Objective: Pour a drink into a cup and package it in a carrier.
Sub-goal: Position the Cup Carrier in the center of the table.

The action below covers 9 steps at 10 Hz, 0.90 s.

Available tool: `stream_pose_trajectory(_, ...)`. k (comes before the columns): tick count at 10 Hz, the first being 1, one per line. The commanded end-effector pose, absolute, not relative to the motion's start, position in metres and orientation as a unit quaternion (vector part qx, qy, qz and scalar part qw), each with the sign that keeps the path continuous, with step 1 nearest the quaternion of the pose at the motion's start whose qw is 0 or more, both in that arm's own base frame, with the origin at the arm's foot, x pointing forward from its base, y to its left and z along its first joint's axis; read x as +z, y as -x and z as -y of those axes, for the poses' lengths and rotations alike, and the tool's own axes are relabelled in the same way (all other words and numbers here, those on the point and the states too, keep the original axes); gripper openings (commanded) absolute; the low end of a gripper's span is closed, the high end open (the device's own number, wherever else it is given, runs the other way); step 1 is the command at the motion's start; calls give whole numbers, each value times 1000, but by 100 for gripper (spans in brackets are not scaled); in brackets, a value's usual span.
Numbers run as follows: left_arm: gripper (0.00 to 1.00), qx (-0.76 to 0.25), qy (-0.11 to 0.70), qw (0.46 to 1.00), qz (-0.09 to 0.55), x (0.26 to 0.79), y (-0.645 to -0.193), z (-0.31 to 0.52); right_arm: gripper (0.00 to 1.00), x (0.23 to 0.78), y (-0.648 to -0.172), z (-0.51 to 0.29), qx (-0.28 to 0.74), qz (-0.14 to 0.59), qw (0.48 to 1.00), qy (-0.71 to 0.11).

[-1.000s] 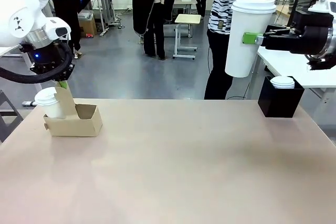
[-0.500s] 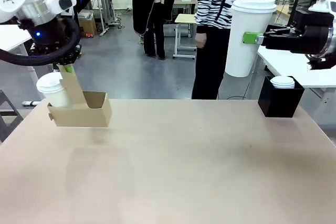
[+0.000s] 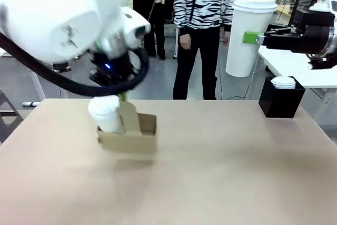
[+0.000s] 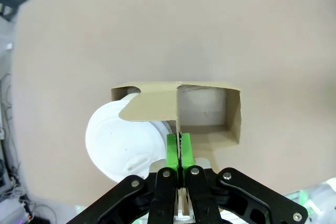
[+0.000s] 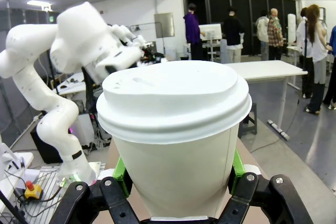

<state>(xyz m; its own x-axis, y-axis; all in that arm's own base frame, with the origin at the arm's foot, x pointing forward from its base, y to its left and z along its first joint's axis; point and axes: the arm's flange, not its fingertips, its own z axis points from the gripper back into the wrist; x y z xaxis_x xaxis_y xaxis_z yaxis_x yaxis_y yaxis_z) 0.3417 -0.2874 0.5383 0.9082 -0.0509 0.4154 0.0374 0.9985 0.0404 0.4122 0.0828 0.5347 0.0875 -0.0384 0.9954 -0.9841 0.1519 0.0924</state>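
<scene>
My left gripper [image 3: 122, 99] is shut on the upright handle tab of the brown cardboard carrier [image 3: 128, 139], which seems to hang just above the table left of centre. One white lidded cup [image 3: 106, 113] sits in a carrier hole. In the left wrist view the green pads [image 4: 172, 149] pinch the tab, with the cup [image 4: 122, 142] to its left and an empty hole of the carrier [image 4: 207, 109] to its right. My right gripper [image 3: 253, 38] is shut on a second white lidded cup [image 3: 250, 35], held high at the right; in the right wrist view this cup [image 5: 176, 124] stands upright between the fingers [image 5: 120, 177]. The drink is hidden under the lids.
A black box [image 3: 280, 103] with white lids [image 3: 284, 82] in it stands at the table's far right. A person in a striped top [image 3: 205, 3] stands behind the far edge. White tables [image 3: 305, 69] lie beyond on the right.
My left arm has carried the carrier and its cup from the far left toward the middle of the table. The person has walked left behind the table. The right arm has not moved.
</scene>
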Motion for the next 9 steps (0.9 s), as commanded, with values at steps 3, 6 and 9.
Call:
stream_pose_trajectory(3,2,-35,-12,978,205,484,-359,346,81,538,-416,-85,428,529,549,-485)
stream_pose_trajectory(6,2,-49,-17,984,170,474,-359,358,81,538,-416,-85,428,529,549,-485)
stream_pose_trajectory(9,61,-54,-5,982,182,474,-359,354,81,538,-416,-85,428,529,549,-485)
